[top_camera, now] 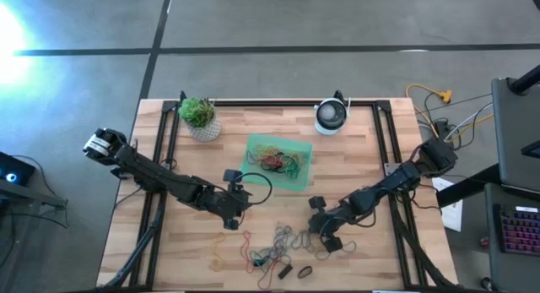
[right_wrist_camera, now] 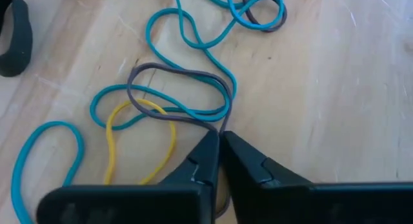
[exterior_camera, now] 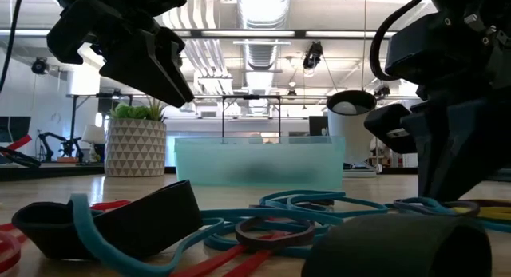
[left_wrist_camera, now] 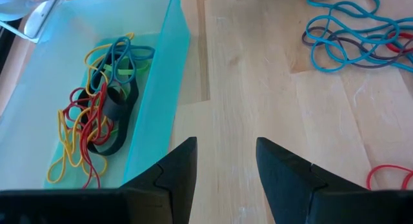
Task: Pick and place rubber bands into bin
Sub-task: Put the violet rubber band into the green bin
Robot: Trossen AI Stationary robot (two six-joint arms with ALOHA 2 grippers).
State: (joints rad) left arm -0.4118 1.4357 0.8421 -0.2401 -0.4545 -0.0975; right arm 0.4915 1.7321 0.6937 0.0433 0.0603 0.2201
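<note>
The green bin (top_camera: 297, 181) sits mid-table and holds a tangle of red, yellow, blue and black rubber bands (left_wrist_camera: 100, 98). Loose rubber bands (top_camera: 280, 245) lie in a heap near the table's near edge. My left gripper (top_camera: 229, 219) hovers open over bare wood just beside the bin's near wall (left_wrist_camera: 155, 108), with nothing between its fingers (left_wrist_camera: 226, 162). My right gripper (top_camera: 327, 241) is down at the right end of the heap, shut on a band. My right gripper pinches a grey-purple band at the spot where its two sides run together (right_wrist_camera: 222, 126), between the two fingertips. The fingers come slanting down from above. The band lies slack on the wood; a yellow band (right_wrist_camera: 139, 143) lies beside it.
A white pot with a plant (top_camera: 201, 118) stands at the far left and a round white device (top_camera: 331, 116) at the far edge of the table, right of centre. Short wide dark bands (top_camera: 284, 272) lie near the near edge. Bare wood lies between the bin and the heap.
</note>
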